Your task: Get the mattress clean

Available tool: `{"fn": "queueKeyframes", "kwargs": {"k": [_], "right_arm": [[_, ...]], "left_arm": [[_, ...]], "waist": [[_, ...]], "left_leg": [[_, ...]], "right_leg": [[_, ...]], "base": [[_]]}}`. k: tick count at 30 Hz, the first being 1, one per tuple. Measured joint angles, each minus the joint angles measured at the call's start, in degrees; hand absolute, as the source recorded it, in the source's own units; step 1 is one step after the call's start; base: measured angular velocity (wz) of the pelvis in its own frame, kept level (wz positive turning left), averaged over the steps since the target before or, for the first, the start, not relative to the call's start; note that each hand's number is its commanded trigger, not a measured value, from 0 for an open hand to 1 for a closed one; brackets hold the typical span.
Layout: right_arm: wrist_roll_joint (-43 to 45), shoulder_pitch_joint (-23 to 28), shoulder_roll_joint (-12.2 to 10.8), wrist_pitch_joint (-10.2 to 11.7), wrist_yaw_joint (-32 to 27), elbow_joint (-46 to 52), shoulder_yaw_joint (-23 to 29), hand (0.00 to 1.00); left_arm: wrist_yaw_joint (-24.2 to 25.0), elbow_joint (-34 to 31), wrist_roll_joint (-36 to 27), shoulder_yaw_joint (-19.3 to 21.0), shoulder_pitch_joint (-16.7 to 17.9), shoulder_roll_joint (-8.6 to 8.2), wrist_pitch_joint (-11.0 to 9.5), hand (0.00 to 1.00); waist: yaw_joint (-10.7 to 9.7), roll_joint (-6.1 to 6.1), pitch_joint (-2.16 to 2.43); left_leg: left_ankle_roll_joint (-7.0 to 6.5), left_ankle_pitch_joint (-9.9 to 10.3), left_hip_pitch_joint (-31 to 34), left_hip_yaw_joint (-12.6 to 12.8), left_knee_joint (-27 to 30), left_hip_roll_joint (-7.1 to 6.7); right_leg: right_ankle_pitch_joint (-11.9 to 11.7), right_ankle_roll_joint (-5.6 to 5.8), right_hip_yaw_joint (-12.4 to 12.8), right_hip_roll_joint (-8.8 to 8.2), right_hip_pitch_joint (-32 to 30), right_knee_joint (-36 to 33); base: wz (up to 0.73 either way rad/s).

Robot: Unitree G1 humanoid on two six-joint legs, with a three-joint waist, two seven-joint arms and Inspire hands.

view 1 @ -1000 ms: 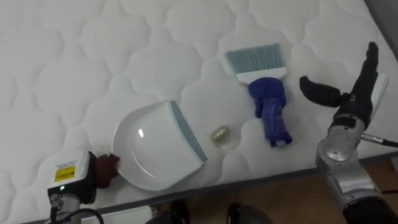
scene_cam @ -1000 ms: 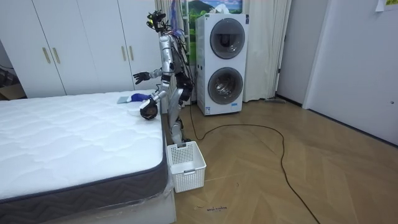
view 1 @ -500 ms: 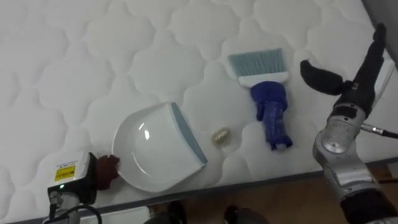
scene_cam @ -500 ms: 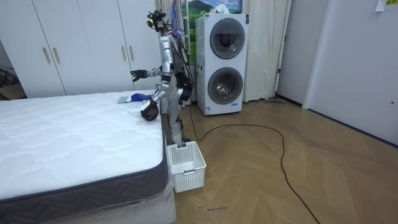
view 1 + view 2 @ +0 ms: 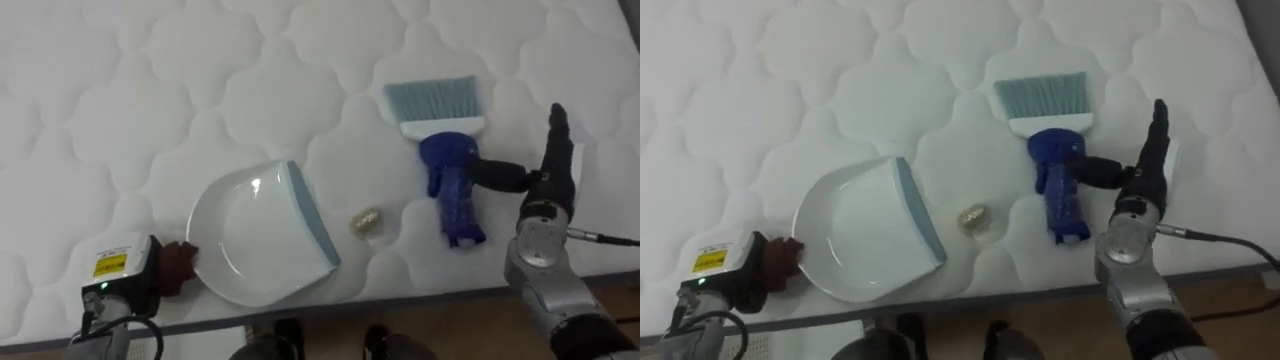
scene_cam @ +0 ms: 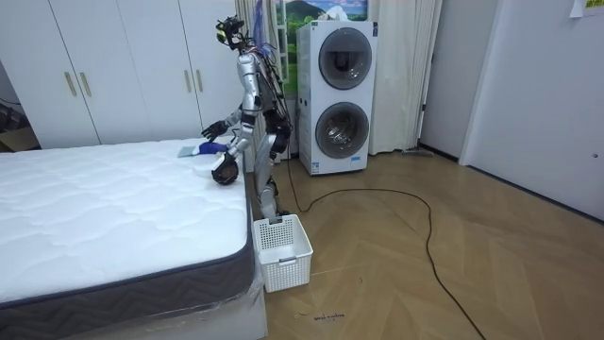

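The brush (image 5: 450, 175) is lying on the bed (image 5: 120, 90), right of centre, bristles toward the top. The right hand (image 5: 548, 172) is hovering just beside its handle, fingers straight, thumb reaching toward it, gripping nothing. The dustpan (image 5: 255, 240) and a small scrap (image 5: 367, 221) are sitting at lower centre. The left hand (image 5: 150, 278) is sitting at lower left against the dustpan; its fingers are closed.

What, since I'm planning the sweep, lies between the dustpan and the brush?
A small crumpled wad lies on the mattress between dustpan and brush, in both eye views.
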State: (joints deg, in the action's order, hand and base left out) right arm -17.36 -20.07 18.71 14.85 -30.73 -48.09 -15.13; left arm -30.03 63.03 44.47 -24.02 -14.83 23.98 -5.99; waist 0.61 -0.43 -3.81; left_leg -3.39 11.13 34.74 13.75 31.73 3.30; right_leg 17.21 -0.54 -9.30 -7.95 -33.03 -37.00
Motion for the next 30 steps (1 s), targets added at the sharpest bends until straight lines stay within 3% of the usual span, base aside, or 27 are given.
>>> {"fn": "queueKeyframes", "kwargs": {"k": [8,19,23,26,30], "right_arm": [[-2.8,-1.4,0.0,0.0,7.7,-3.4,-0.7,0.00],[-4.0,-3.6,-0.2,-1.2,12.3,-6.2,-1.3,0.00],[-5.8,-5.8,-0.2,-1.2,14.7,-10.2,-1.7,0.00],[-5.8,-6.4,-0.2,-1.2,15.3,-10.9,-1.7,0.00],[-4.8,-6.9,-0.2,-1.2,16.6,-12.9,-1.7,0.00]], "left_arm": [[0.9,-0.2,0.1,-1.4,-1.6,0.09,-0.8,1.00],[2.1,-1.4,0.1,-1.9,-2.4,0.09,-0.6,1.00],[2.1,-1.3,0.1,-2.0,-2.7,0.07,-0.6,1.00],[2.1,-1.3,0.0,-1.9,-2.8,-0.03,-0.5,1.00],[2.1,-1.1,0.1,-1.9,-2.8,-0.12,-0.2,1.00]], "waist": [[1.3,0.01,-0.02],[1.5,0.13,-0.06],[1.6,0.55,-0.32],[1.7,1.40,-0.80],[1.7,1.87,-0.73]], "left_leg": [[-0.11,0.1,0.8,-0.3,0.6,0.05],[-0.36,0.3,1.7,-0.8,1.8,0.00],[-0.36,0.3,1.9,-1.3,2.5,0.09],[-0.32,0.7,2.0,-1.3,3.0,0.42],[-0.30,0.7,1.4,-1.4,2.9,0.39]], "right_leg": [[0.1,0.03,-0.8,-0.15,-0.1,-0.1],[0.6,-0.02,-1.7,-0.73,-0.5,-1.2],[0.6,-0.03,-2.0,-0.67,-0.5,-1.8],[0.6,-0.05,-2.0,-0.34,-0.4,-2.0],[0.6,-0.12,-2.0,0.15,0.2,-1.9]], "base": [[0.05],[0.03],[0.04],[-0.05],[-0.01]]}}
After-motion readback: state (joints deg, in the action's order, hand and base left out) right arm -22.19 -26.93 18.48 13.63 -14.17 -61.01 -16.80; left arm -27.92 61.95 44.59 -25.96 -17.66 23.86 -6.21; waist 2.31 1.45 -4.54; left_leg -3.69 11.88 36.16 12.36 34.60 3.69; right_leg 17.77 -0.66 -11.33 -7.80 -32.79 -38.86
